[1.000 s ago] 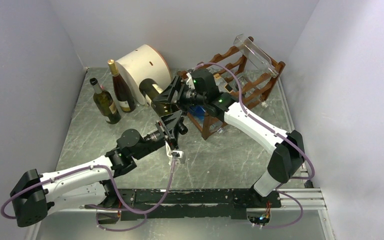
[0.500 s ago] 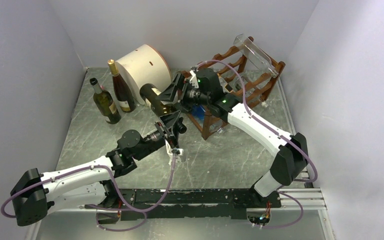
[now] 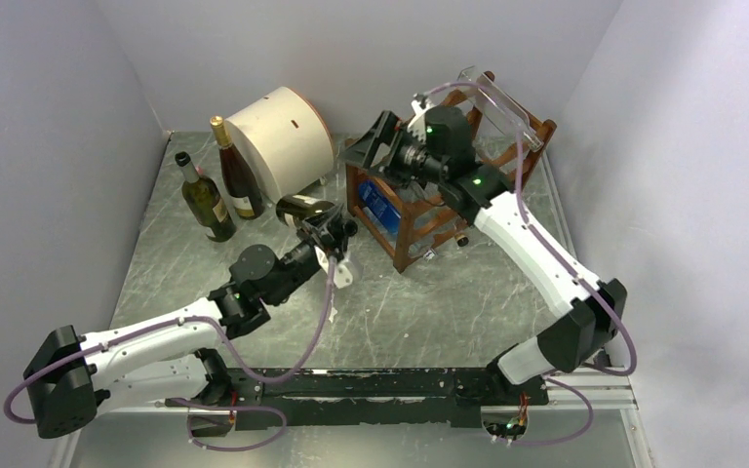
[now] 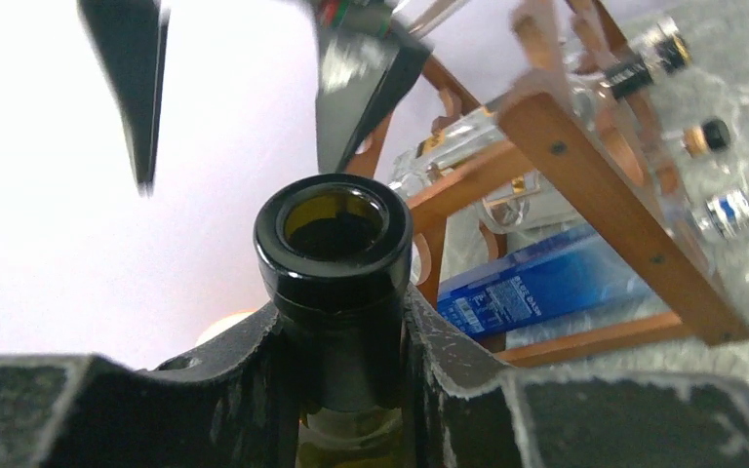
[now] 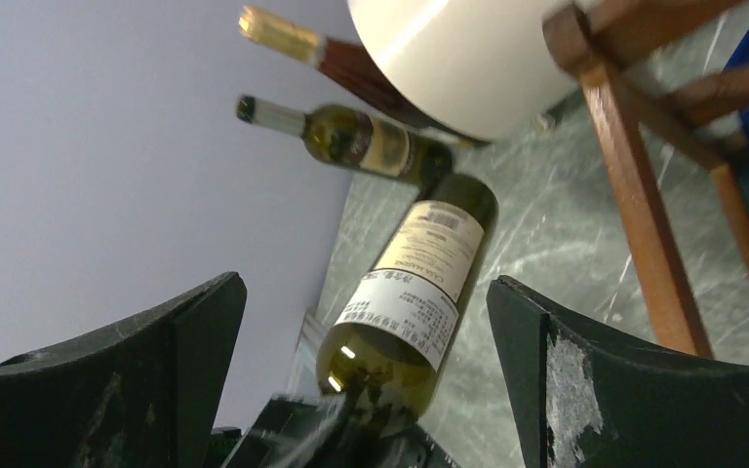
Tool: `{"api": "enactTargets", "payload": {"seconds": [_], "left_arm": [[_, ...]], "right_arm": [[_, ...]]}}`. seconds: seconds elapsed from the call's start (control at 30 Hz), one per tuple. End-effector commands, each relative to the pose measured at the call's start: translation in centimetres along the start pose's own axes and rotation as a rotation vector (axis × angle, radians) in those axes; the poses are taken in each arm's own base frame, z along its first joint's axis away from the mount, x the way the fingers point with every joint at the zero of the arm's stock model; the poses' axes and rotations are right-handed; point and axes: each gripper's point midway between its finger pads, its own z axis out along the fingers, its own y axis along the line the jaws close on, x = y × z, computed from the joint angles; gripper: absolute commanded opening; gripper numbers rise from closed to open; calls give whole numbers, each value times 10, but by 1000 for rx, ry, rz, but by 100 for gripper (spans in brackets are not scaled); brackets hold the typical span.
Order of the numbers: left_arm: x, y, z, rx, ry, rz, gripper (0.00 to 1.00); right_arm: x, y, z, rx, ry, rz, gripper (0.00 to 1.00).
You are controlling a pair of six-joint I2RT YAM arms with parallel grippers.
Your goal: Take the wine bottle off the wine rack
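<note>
Left end effector (image 4: 341, 336) hides the wine bottle (image 4: 334, 229) below its neck.

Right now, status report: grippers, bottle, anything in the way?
Left gripper shut on bottle neck. Right gripper open, empty. Bottle off rack. Drum and two standing bottles close by.

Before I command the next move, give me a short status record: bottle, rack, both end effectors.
wine bottle: off the wine rack, between it and the cream drum
left end effector: shut on the bottle's neck
right end effector: open, empty, by the rack's upper left corner
rack contents: clear bottle on top, blue box inside
standing bottles: two, left of the drum
</note>
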Motion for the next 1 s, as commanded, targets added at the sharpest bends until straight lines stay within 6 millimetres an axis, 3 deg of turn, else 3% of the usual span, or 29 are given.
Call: {"api": "enactTargets", "payload": {"seconds": [0.0,0.17,0.37,0.77,0.97], "left_arm": [[-24,90,7,-298,-45,-262,7],[12,126,13,-463,85,-505,7],[57,154,5,-618,241,-703,7],[139,186,-11,-702,344,-787,7],[155,191,-9,-606,271,-795,7]], "right_arm": [[-49,39,-54,-35,-185,-163,100],[-73,44,-92,-5,-324,-210,100],[-83,44,-121,26,-412,-238,100],[-80,41,-128,32,-417,-273,100],[-79,37,-132,46,-429,-290,100]]}}
